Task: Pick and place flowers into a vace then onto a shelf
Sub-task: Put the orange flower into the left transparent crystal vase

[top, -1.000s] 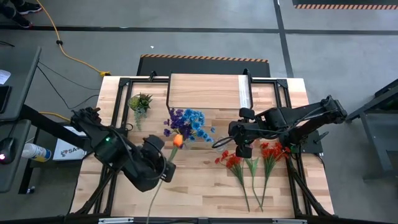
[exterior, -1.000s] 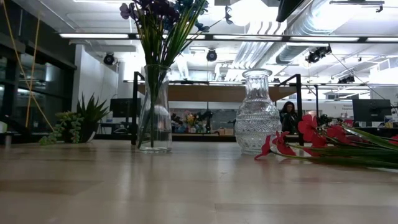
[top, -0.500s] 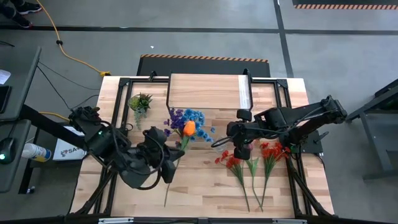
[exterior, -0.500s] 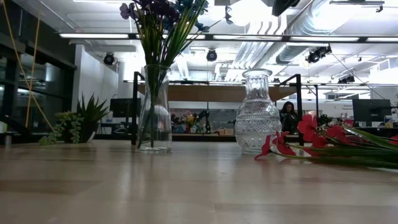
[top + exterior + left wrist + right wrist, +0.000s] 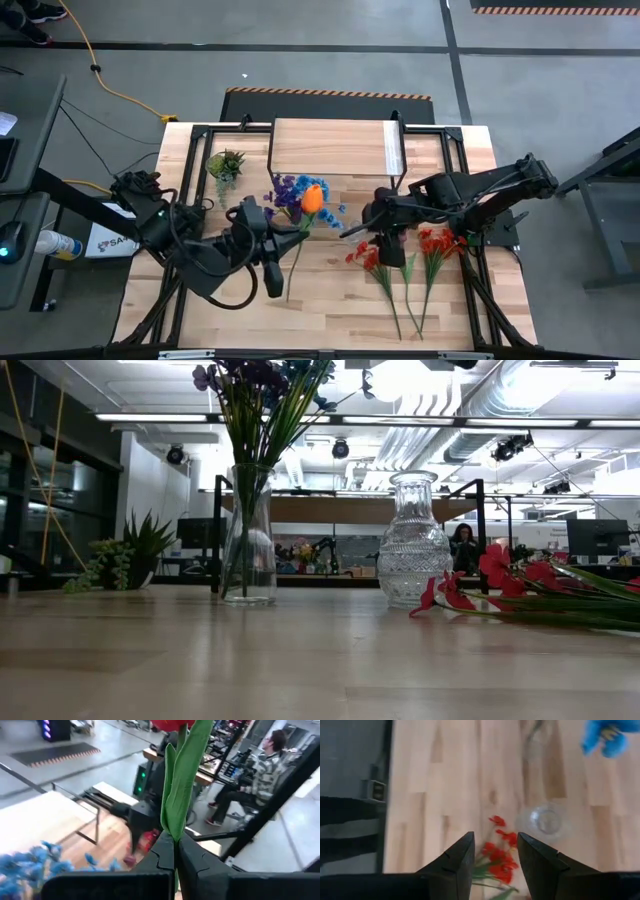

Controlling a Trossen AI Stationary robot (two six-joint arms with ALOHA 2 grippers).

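Note:
An orange-bloomed flower (image 5: 312,197) on a long green stem is held up by my left gripper (image 5: 283,236), which is shut on it beside a clear vase (image 5: 248,540) of blue and purple flowers (image 5: 300,190). My right gripper (image 5: 495,855) hovers open, pointing down, with nothing between its fingers. Under it are an empty cut-glass vase (image 5: 547,820) and red flowers (image 5: 405,262) that lie flat on the table. The shelf (image 5: 335,147) stands at the table's far edge. My left gripper pinches the green stem and a leaf folded along it (image 5: 172,822) between its two fingers, partway down from the bloom. The fingers come nearly level from the table's left and lie across the stem. The flower is lifted clear, bloom up, its lower stem (image 5: 290,280) trailing toward the near edge.
A small green spiky plant (image 5: 226,163) stands at the far left of the table. Black frame rails run along the table's edges. In the room beyond, a seated person (image 5: 260,767) shows in the left wrist view.
My left gripper has risen and rolled, carrying the orange flower toward the vase of blue flowers. The bloom has swung up and toward the far edge, and the stem stands steeper than before. The gripper stays shut on it.

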